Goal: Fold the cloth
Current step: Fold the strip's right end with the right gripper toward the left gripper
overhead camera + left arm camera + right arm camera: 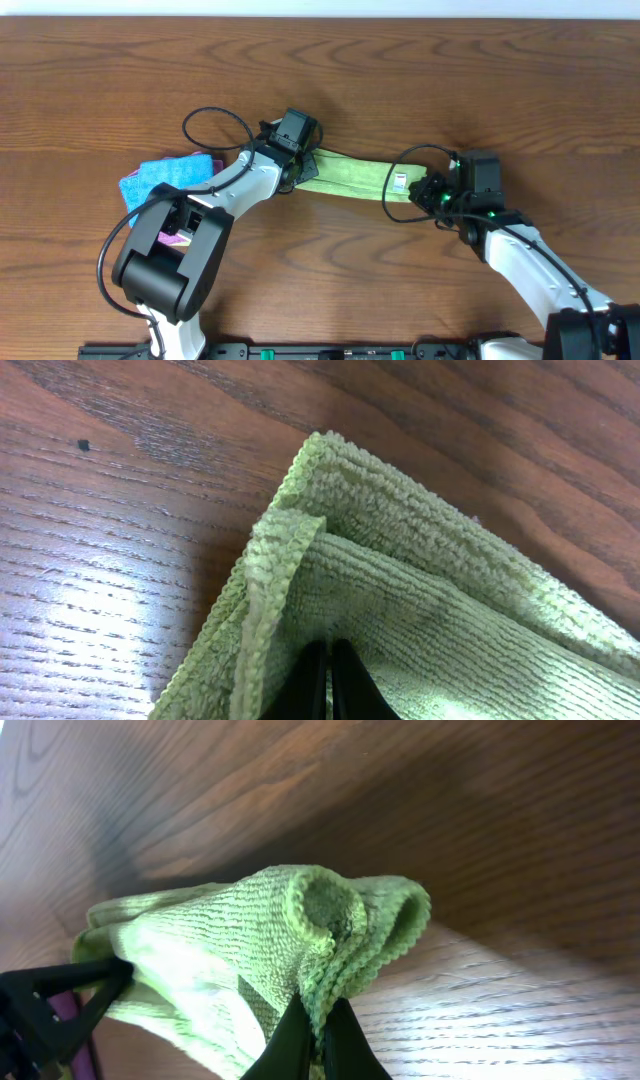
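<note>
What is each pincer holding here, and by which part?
The lime-green cloth, spanning between both: the left pincer grips one end's folded edge, the right pincer the opposite end's bunched edge.

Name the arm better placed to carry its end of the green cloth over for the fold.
Right, probably. The left claw and right claw are each shut on an end of the cloth, but the blue cloth crowds the left side; bare table surrounds the right.
</note>
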`<action>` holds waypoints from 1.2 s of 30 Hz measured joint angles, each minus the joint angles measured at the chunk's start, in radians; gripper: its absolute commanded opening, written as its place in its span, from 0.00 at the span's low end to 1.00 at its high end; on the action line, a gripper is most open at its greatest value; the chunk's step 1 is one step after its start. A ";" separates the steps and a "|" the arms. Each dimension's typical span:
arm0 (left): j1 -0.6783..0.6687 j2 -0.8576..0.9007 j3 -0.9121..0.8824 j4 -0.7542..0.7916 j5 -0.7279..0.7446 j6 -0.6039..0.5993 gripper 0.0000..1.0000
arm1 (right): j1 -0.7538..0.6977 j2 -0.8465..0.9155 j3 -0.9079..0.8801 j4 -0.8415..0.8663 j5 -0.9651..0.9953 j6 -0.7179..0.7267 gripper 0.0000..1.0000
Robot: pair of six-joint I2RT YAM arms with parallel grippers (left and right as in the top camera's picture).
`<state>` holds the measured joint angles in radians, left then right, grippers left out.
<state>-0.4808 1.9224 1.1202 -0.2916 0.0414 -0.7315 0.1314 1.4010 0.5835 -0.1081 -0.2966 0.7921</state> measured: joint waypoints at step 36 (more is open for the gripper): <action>0.004 0.000 0.026 -0.068 0.044 0.008 0.06 | 0.249 0.098 0.176 0.121 0.047 0.053 0.01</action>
<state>-0.4770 1.9224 1.1461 -0.3592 0.0853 -0.7235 0.3801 1.4990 0.7597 0.0132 -0.2497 0.8455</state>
